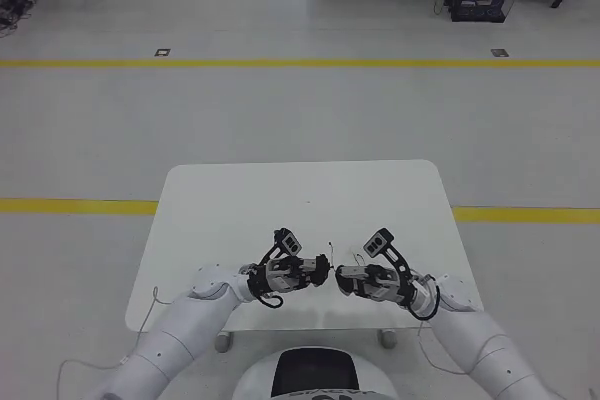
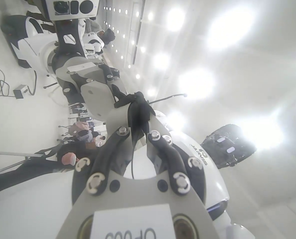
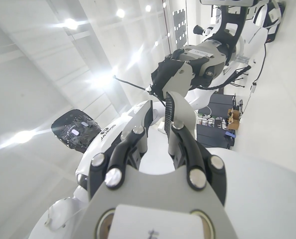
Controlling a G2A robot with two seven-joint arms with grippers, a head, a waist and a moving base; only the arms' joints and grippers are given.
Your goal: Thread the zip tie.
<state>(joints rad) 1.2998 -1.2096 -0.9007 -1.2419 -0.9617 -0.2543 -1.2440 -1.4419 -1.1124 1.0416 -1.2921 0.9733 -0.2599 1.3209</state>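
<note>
Black zip tie (image 1: 330,250): a thin strip held in the air over the near part of the worktop, between the two claws and clear of the surface.
Long axis: from above, the free length shows as a short line running away from the robot, crossways to the line between the claws. In the left wrist view the zip tie (image 2: 162,98) juts sideways out of the fingertips with a slight bow and ends in a small thickened tip. A second thin stretch trails back between the fingers toward the wrist.
Left claw (image 1: 323,268): clamped on the zip tie. In its own view the left claw (image 2: 138,115) has its black pads pressed together with the strip pinched between them. From the right wrist it sits farther off, left claw (image 3: 155,85), with the zip tie (image 3: 130,83) sticking out of its tip.
Right claw (image 1: 342,272): fingers apart. In its own view the right claw (image 3: 158,110) has a gap between the white finger and the ribbed black pad (image 3: 169,108). The strip's near end reaches just beside that pad, but I can't tell whether it touches.
Claws: facing each other tip to tip, nearly meeting.
Worktop (image 1: 280,190): white with rounded corners.
Floor (image 1: 300,120): pale grey, crossed by yellow lines (image 1: 300,63).
</note>
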